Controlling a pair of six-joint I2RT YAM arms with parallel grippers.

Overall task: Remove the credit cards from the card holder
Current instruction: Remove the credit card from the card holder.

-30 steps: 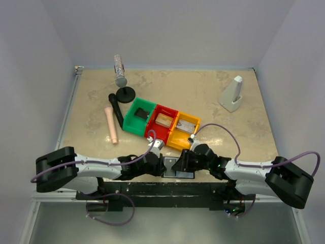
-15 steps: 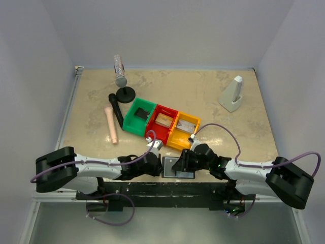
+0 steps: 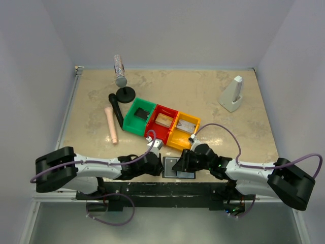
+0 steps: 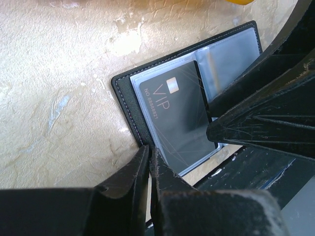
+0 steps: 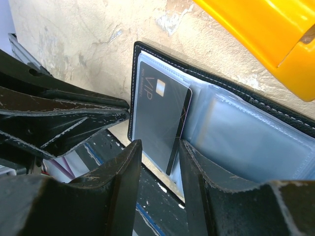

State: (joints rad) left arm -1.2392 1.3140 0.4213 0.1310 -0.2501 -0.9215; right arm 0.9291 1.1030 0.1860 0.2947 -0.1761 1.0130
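Observation:
The card holder (image 3: 179, 168) lies open at the table's near edge between both arms. Its black rim (image 4: 124, 101) frames a dark "VIP" credit card (image 4: 172, 113) on the left panel; the right panel (image 5: 236, 142) is glossy grey-blue. My left gripper (image 4: 149, 149) is pinched together on the holder's near-left corner. My right gripper (image 5: 160, 143) stands open over the card's (image 5: 157, 110) near end. Its right finger (image 5: 189, 152) sits against the card's raised right edge.
Green (image 3: 139, 116), red (image 3: 152, 133) and yellow (image 3: 175, 140) bins stand just behind the holder; each holds a card. A pink cylinder (image 3: 110, 124), a black stand with a bottle (image 3: 121, 79) and a white object (image 3: 232, 95) sit farther back.
The left jaws have narrowed onto the holder's corner, uncovering more of the left panel. The right gripper has stayed in place.

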